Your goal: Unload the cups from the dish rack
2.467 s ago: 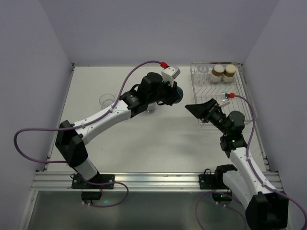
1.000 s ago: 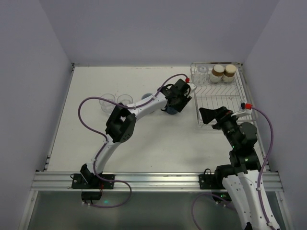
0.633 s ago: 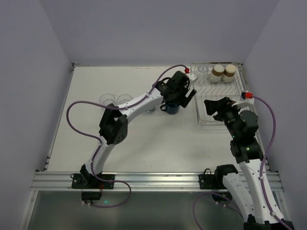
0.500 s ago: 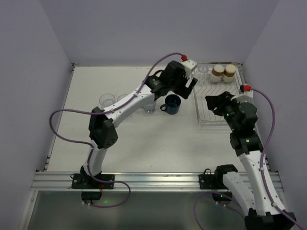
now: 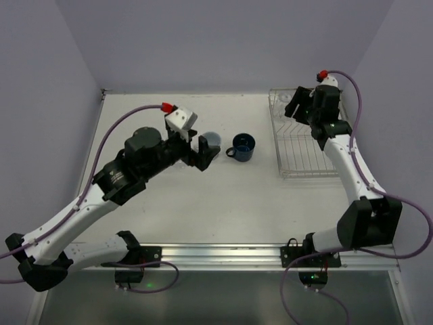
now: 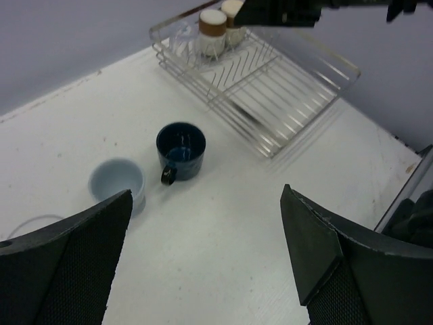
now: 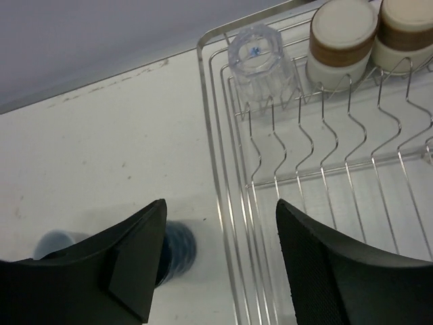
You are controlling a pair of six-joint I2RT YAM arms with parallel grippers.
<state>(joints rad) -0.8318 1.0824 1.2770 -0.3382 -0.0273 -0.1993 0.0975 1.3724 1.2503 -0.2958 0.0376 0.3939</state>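
top external: dish rack (image 5: 308,145) at frame right; blue mug (image 5: 243,146) and pale cup (image 5: 210,141) outside it, centre, near left gripper (image 5: 197,150).
left wrist: jaws wide apart, empty.
right wrist: right gripper (image 7: 220,264) spread, empty; clear tumbler (image 7: 257,57) and cream cups (image 7: 342,40) in rack, frame top. tumbler judged light, slick, breakable; best held across its wall.

**A:** so the left pincer (image 6: 205,203) let go of the blue mug (image 5: 242,147) and pulled back?

**B:** yep, jaws wide now, mug's standing alone on the surface (image 5: 203,203). right pincer (image 7: 220,206) went up to the dish rack's (image 5: 304,152) far end.
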